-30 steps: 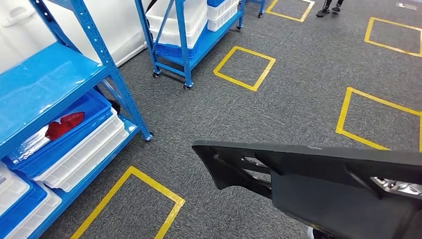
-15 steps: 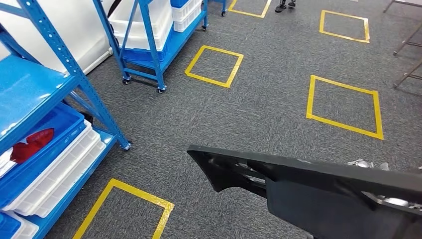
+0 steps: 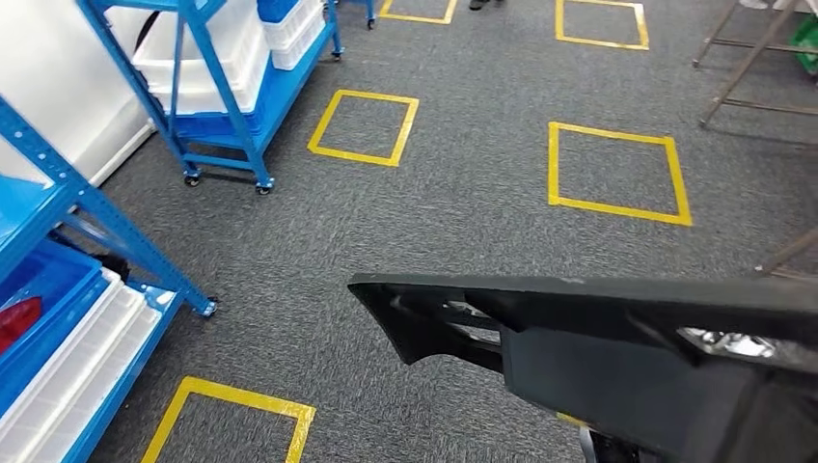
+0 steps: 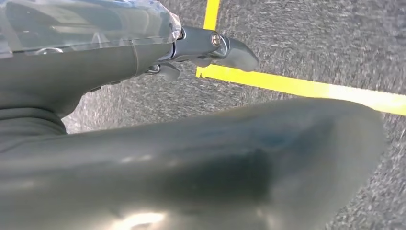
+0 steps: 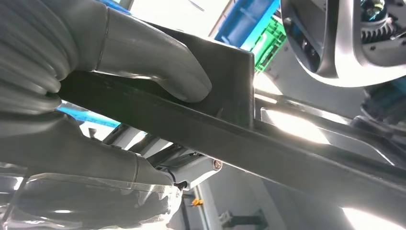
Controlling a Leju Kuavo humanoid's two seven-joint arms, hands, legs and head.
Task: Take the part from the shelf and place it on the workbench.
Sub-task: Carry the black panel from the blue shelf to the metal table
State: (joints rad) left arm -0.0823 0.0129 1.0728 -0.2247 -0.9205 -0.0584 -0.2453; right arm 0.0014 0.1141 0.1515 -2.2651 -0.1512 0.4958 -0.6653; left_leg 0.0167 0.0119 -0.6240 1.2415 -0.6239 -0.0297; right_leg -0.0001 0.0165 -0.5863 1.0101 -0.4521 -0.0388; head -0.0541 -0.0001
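Now the long black part point(image 3: 579, 328) spans the lower right of the head view, above grey carpet marked with yellow tape squares point(image 3: 617, 172). Its right hand point(image 5: 72, 96) clamps the part's edge between thumb and fingers. Whether the left hand point(image 4: 143, 52) grips anything I cannot tell; blue shelving point(image 3: 58, 241) stands at the left edge.

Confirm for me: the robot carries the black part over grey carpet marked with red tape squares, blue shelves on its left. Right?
Not quite: the tape squares are yellow, as the head view shows. The black part, grey carpet and blue shelves on its left are as you said.

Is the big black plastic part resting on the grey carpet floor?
No. The big black plastic part is held up above the grey carpet floor, with the right hand's thumb pressed on it.
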